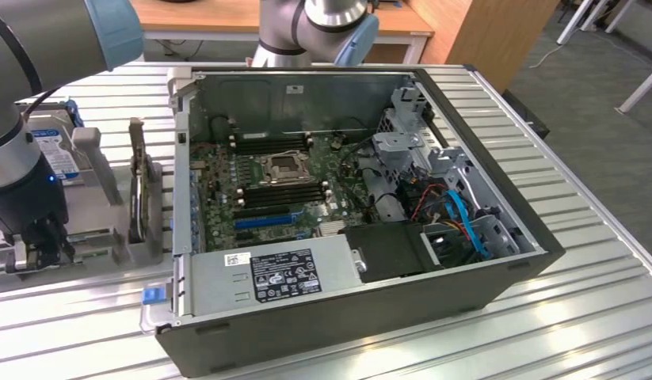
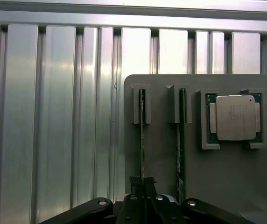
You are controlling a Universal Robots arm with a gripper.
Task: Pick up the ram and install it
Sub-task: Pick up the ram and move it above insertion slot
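Two sticks stand on edge, side by side, in the slots of a grey holder [image 2: 161, 158]. A square silver processor [image 2: 236, 117] sits in the next pocket. The gripper [image 2: 143, 184] is down over the ram stick [image 2: 142, 135], the one farther from the processor, with its jaws closing on both faces of the board. The second ram stick [image 2: 181, 135] stands untouched just beside it. The holder rests on the ribbed aluminium table [image 2: 54, 116] at the exterior view's left, beside the open computer case [image 1: 337, 324] with its motherboard [image 1: 268, 178] exposed.
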